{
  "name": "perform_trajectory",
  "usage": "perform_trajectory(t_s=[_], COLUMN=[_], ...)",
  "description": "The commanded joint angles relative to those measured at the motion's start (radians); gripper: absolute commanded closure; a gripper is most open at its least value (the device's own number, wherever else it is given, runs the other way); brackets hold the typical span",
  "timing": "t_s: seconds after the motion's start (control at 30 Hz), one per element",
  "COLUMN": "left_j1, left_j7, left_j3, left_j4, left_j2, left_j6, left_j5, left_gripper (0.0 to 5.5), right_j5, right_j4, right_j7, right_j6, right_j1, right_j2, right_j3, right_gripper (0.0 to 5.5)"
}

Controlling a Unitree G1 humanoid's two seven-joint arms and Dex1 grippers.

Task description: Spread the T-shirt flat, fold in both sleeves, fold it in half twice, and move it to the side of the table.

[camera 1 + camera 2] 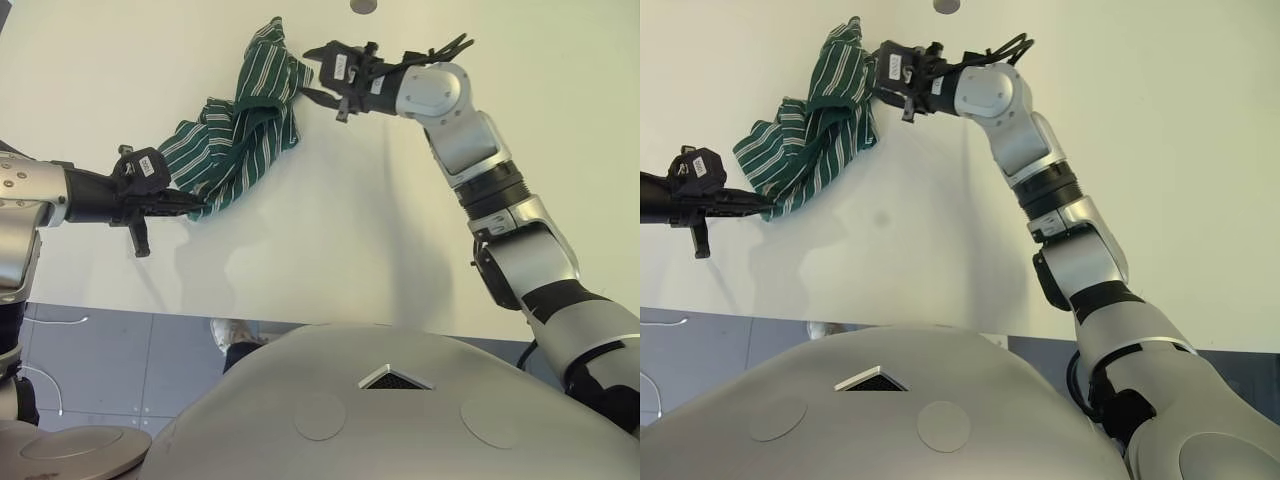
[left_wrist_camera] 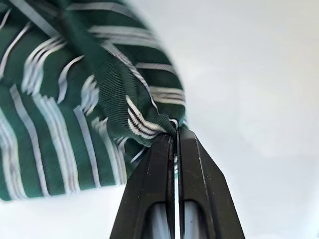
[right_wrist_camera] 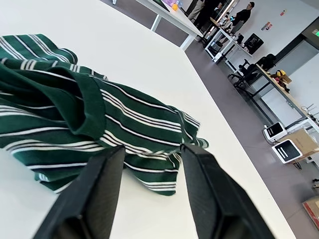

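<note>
crumpled t-shirt lies on white table, grey floor and desks beyond.

dark green T-shirt with white stripes, white table, black claws

No text is legible. A small white label sits on the housing of the left gripper, and a matching label on the right gripper, both with print too small to read. A green wall sign far behind is also unreadable.
</note>
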Motion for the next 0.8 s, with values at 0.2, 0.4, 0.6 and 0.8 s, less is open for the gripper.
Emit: perform_trajectory(t_s=[0.2,0.4,0.6,0.8], left_j1=[-0.036,-0.034,-0.039,-0.048], left_j7=[0.015,0.032,0.06,0.083], left_j3=[0.005,0.013,-0.002,-0.01], left_j4=[0.069,0.017,0.019,0.016], left_j2=[0.053,0.046,0.036,0.027], left_j6=[-0.062,-0.037,-0.037,-0.035], left_j5=[0.005,-0.037,-0.04,-0.045], left_gripper=[5.5,5.5,5.5,5.5], right_j5=[-0.184,-0.383,-0.415,-0.395], right_j4=[0.03,0.059,0.09,0.115], right_j7=[-0.103,-0.171,-0.193,-0.245], right_j6=[-0.038,0.009,0.023,0.051], right_j1=[-0.024,-0.055,-0.072,-0.076], right_j2=[0.079,0.093,0.086,0.113], right_j3=[0.132,0.24,0.217,0.169], right_gripper=[3.43,3.43,4.04,5.28])
